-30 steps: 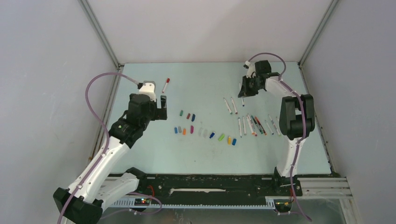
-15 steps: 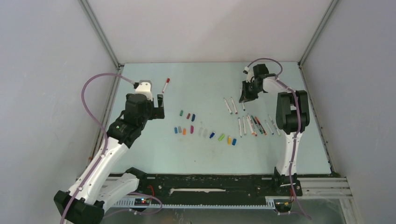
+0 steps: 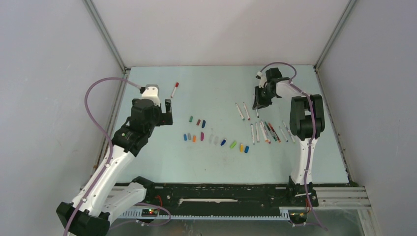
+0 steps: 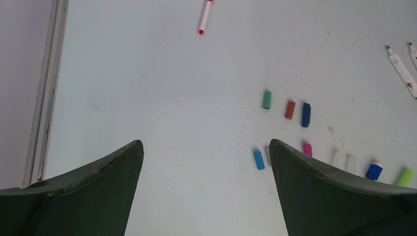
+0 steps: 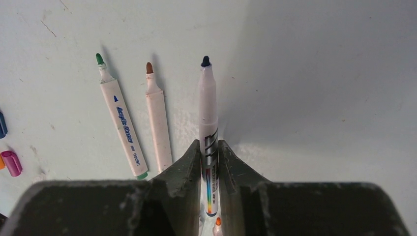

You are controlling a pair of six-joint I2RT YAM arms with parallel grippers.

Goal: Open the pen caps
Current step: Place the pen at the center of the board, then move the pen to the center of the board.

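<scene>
The right gripper (image 5: 210, 147) is down near the bench's (image 3: 216, 81) far right corner, its jaws narrowly parted around an uncapped dark-tipped pen (image 5: 208, 113). The barrel runs between the two fingers (image 5: 189, 160) and its tip points away from the wrist over the bench surface. Whether the pads still press on the barrel cannot be told. Just beside this pen, on its left in the wrist view, lie two more uncapped pens, a green-tipped pen (image 5: 120, 120) and a brown-tipped pen (image 5: 157, 123).

The left gripper (image 4: 204, 162) hangs over the left part of the bench with its jaws spread wide and nothing between them. Ahead of it, near the far edge, lies a capped red pen (image 4: 205, 14).

The pen caps (image 3: 216, 137) lie loose in a scattered row across the middle of the bench, between the two arms, apart from both grippers.
</scene>
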